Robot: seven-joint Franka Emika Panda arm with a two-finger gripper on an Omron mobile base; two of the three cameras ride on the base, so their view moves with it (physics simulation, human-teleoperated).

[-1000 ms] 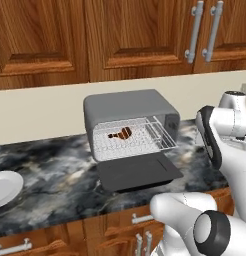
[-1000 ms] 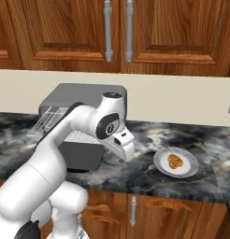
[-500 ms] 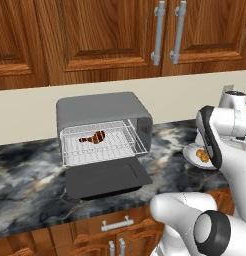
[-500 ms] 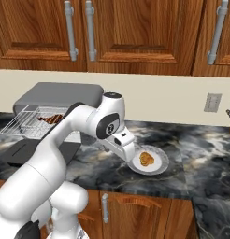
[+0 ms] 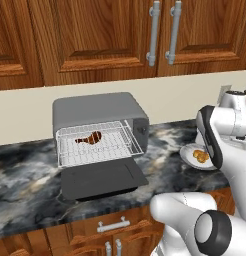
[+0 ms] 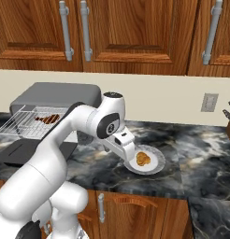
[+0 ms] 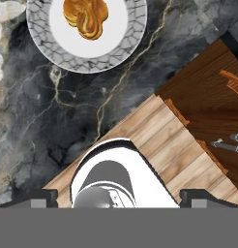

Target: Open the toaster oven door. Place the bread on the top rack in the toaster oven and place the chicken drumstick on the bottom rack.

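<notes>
Hovering over the worktop (image 6: 191,158) with its 2 fingers spread wide and nothing between them, the end effector (image 6: 128,151) hangs just beside the plate (image 6: 156,164), set up for a downward grasp on the bread (image 6: 143,159), which lies on that plate just ahead of the fingertips. Well off to the end effector's far side, the toaster oven (image 5: 97,112) has its door (image 5: 102,179) folded flat, giving free access. One rack (image 5: 97,144) is pulled out with the chicken drumstick (image 5: 90,137) already on it; which of the 2 racks I cannot tell
</notes>
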